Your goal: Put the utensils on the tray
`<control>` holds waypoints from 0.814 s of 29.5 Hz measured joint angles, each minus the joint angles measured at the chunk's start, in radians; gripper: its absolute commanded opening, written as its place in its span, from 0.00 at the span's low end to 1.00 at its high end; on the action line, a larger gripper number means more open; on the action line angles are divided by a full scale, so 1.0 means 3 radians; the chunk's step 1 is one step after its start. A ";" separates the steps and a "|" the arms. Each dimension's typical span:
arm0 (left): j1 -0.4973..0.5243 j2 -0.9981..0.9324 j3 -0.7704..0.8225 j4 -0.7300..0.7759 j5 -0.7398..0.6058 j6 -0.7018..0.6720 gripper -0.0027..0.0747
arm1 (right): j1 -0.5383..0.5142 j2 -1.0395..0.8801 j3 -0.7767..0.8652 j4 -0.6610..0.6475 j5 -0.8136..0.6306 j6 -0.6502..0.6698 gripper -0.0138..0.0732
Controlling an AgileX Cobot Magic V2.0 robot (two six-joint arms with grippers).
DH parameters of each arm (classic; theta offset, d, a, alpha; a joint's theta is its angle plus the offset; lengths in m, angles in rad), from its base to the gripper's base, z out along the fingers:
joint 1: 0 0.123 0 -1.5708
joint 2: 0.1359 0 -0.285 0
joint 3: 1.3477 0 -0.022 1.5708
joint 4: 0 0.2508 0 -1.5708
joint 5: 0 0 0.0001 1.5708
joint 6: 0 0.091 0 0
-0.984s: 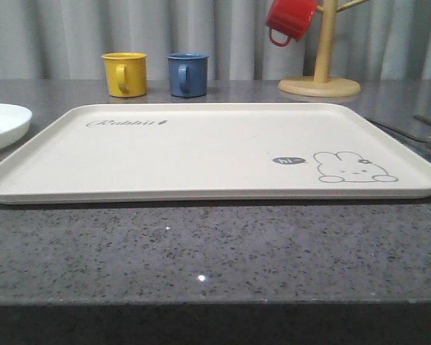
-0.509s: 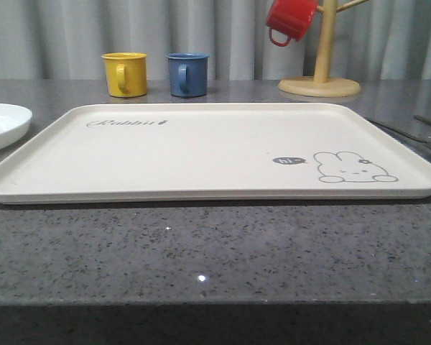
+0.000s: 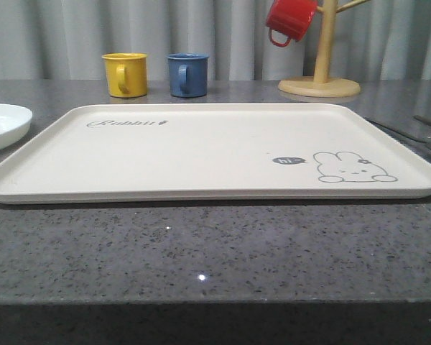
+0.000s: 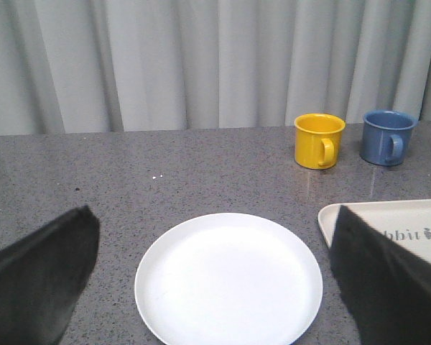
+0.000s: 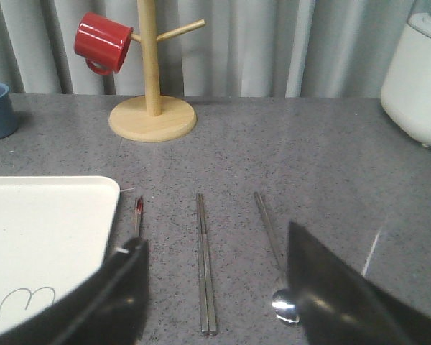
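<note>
Utensils: fork (image 5: 137, 213), chopsticks (image 5: 205, 266), spoon (image 5: 274, 251) lie on desk beside tray (image 3: 201, 154) right edge; none placed. Tray bare. Right gripper (image 5: 215, 302) released above chopsticks; left gripper (image 4: 215, 287) released, empty.

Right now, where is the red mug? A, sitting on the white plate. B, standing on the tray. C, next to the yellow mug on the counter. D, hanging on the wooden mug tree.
D: the red mug hangs tilted from a peg of the wooden mug tree, which stands on the counter behind the tray.
</note>
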 measured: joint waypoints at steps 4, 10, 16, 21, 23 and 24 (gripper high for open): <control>0.0000 0.0000 0.0000 -0.0122 -0.0065 0.0000 0.80 | 0.0000 0.0000 0.0000 0.0000 0.0000 0.0000 0.82; 0.0000 0.0210 -0.0049 -0.0220 -0.0244 0.0000 0.74 | 0.0000 0.0000 0.0000 -0.0006 0.0002 0.0000 0.82; -0.0280 0.0941 -0.0453 -0.0241 -0.0047 0.0153 0.68 | 0.0000 0.0000 0.0000 -0.0006 0.0002 0.0000 0.82; -0.0628 0.1697 -0.1029 -0.0179 0.0654 0.0379 0.65 | 0.0000 0.0000 0.0000 -0.0006 0.0002 0.0000 0.82; -0.0706 0.1936 -0.1234 -0.0129 0.0886 0.0401 0.65 | 0.0000 0.0000 0.0000 -0.0006 0.0002 0.0000 0.82; -0.0727 0.2069 -0.1309 -0.0089 0.0985 0.0401 0.65 | 0.0000 0.0000 0.0000 -0.0006 0.0002 0.0000 0.82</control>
